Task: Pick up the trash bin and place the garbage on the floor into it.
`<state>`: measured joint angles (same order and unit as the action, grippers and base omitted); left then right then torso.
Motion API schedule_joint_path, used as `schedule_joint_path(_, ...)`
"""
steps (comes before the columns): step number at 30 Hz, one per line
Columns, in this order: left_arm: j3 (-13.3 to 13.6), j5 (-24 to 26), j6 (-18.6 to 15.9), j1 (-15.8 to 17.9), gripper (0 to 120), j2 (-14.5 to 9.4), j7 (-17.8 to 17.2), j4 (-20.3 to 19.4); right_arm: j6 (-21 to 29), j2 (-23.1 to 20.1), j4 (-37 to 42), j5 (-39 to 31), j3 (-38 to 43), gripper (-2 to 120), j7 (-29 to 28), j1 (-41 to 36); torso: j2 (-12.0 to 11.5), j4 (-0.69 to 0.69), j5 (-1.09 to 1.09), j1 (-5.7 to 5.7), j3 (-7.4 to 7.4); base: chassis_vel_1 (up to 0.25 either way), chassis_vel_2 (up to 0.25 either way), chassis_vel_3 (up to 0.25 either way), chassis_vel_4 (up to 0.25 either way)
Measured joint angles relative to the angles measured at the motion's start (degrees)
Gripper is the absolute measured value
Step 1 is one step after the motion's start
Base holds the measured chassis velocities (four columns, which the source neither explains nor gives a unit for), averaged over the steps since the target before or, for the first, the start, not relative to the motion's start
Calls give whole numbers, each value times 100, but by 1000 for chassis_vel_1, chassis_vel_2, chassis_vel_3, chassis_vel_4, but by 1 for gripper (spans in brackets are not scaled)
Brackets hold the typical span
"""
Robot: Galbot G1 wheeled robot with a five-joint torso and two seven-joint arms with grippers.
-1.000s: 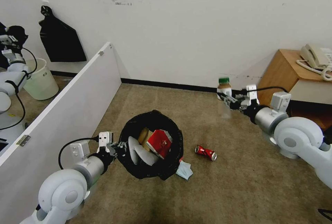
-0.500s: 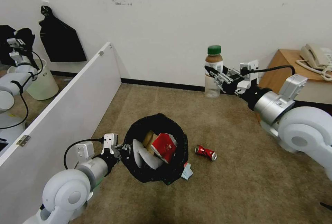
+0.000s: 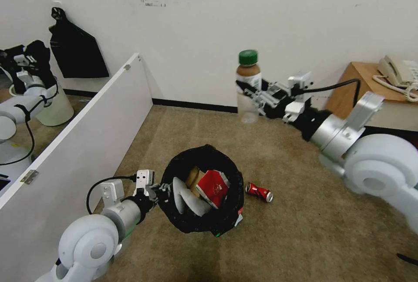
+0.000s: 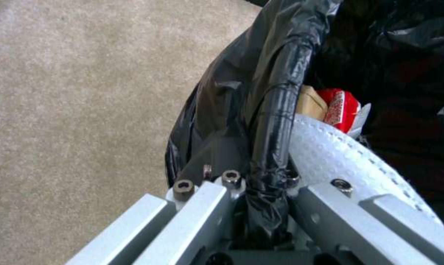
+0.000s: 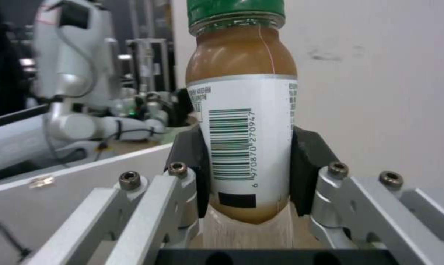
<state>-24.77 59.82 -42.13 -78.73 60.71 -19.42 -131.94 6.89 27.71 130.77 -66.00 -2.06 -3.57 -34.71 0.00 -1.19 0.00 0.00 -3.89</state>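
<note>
- The trash bin (image 3: 204,195) is gripped by its bagged rim in the closed left gripper (image 3: 159,191).
- A bottle (image 3: 248,86) is clamped upright in the right gripper (image 3: 252,95), above the floor (image 3: 305,212).

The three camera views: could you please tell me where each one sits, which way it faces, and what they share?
Head view: on the robot's head, facing forward and down at the beige carpet floor; both arms show, left gripper and right gripper.
Left wrist view: on the left wrist, facing along its jaws, shut on the black-bagged round trash bin.
Right wrist view: on the right wrist, facing the white wall past the green-capped clear bottle.
Shared: head and right wrist views both show the bottle; head and left wrist, the bin.
</note>
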Motion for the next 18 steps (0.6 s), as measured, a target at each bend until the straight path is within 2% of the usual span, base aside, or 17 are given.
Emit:
schedule_joint_path(7, 27, 31, -5, -7, 0, -7, 20, -61, -294, 332, -135, 643, -641, 29, 591, 187, 0, 0, 0, 0, 0, 0, 0, 0, 0)
schedule_joint_path(18, -1, 136, -5, -54, 0, -54, 30, -161, -365, 729, -327, 1193, -1114, 29, 1084, 243, 0, 0, 0, 0, 0, 0, 0, 0, 0)
